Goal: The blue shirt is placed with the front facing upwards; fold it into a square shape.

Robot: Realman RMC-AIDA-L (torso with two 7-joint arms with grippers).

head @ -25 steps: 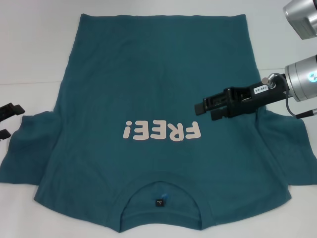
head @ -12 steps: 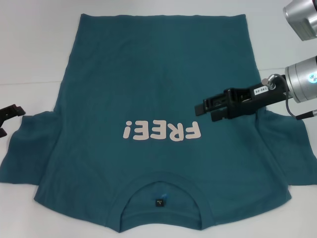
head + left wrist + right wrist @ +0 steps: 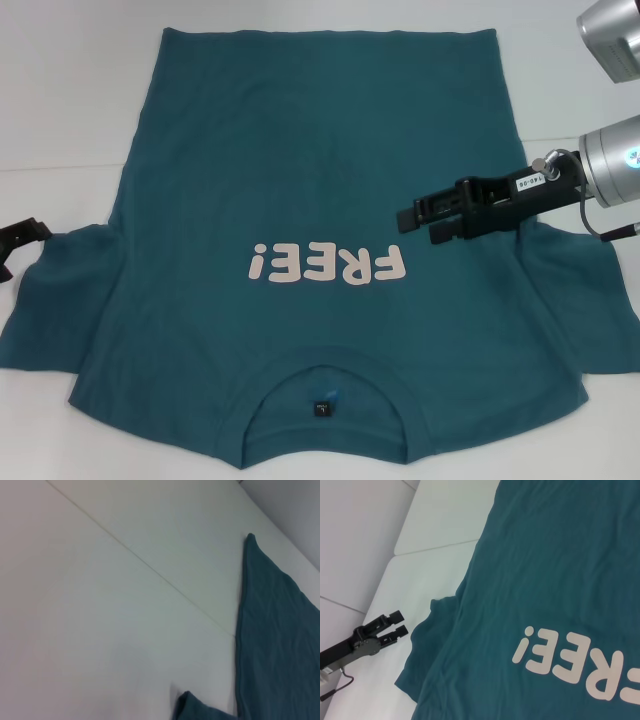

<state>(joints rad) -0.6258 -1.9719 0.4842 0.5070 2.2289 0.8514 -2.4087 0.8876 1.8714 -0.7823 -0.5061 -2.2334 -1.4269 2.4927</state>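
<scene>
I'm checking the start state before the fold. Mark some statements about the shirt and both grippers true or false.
1. The shirt lies flat with its print facing up. True.
2. The right gripper is over the shirt, just above the print. True.
3. The right gripper is pinching a fold of cloth. False: it holds nothing, and the shirt below it lies flat.
4. The left gripper is over the collar. False: it sits off the shirt, beside the sleeve.
5. One sleeve is folded in. False: both are spread out.
</scene>
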